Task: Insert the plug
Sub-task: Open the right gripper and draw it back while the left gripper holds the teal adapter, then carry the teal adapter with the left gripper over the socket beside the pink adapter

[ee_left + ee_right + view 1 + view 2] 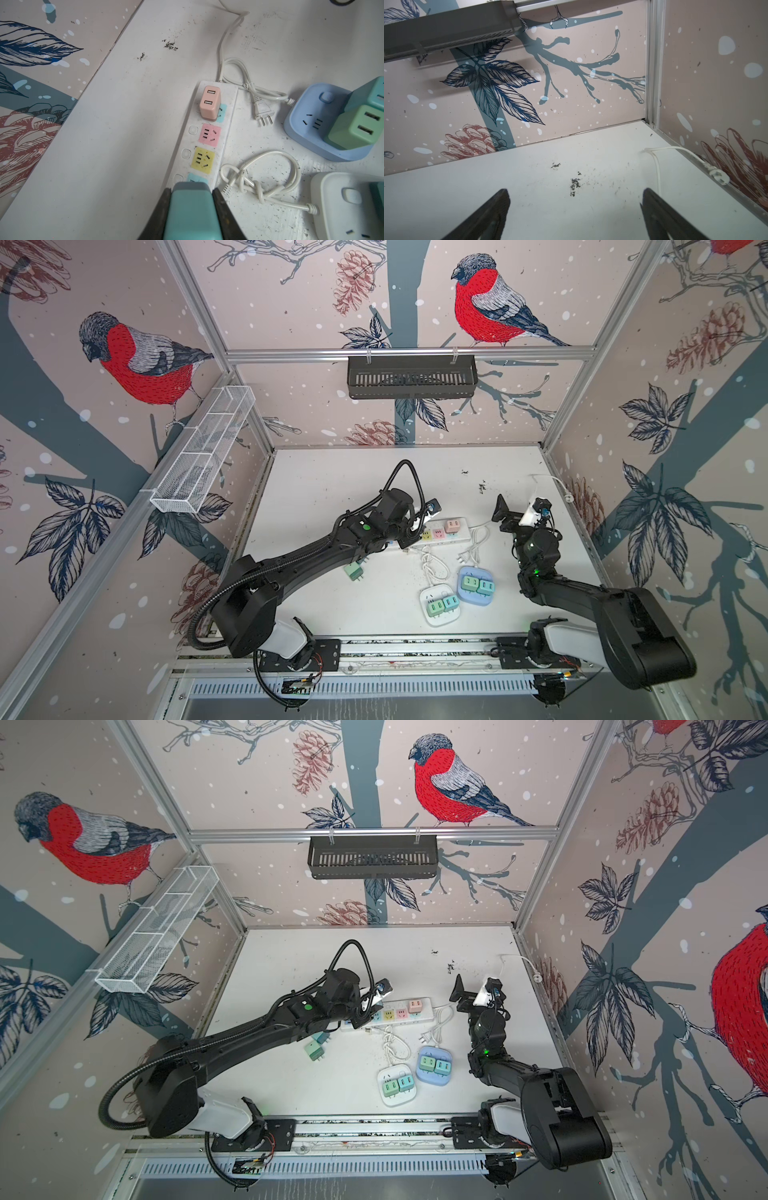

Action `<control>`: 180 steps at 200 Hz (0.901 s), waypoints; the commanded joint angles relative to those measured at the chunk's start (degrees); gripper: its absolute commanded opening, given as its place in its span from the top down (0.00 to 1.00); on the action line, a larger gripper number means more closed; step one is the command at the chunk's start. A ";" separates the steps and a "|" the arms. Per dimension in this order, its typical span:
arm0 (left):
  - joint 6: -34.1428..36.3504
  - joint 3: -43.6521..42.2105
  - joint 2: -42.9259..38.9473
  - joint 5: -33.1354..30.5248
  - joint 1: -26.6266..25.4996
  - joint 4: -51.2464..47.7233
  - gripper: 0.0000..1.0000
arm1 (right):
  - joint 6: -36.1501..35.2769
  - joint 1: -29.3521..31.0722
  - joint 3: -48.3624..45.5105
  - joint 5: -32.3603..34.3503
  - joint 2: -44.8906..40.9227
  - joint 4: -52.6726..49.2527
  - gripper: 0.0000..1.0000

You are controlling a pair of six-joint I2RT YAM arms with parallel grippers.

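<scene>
My left gripper is shut on a teal plug, gripped on both sides by the black fingers. The plug's front end sits over the light-blue socket at one end of the white power strip; its prongs are hidden. Along the strip are a yellow socket, a pink socket and a pink USB plug standing in the far socket. In both top views my left wrist covers that end of the strip. My right gripper is open and empty, raised to the right of the strip.
A blue socket block holds a green and a teal plug; a white socket block lies beside it, with coiled white cords between them and the strip. Two loose plugs lie under my left arm. A white cable runs along the back right.
</scene>
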 commanded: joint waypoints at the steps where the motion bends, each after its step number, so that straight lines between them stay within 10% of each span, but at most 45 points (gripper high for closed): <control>1: 2.29 2.18 2.71 -2.46 -0.68 -4.93 1.00 | 1.33 -0.31 0.39 -1.18 0.08 1.53 0.01; 180: 11.37 22.19 24.61 3.67 -0.81 -10.53 1.00 | 2.33 -0.84 2.73 -1.10 1.88 -1.52 0.00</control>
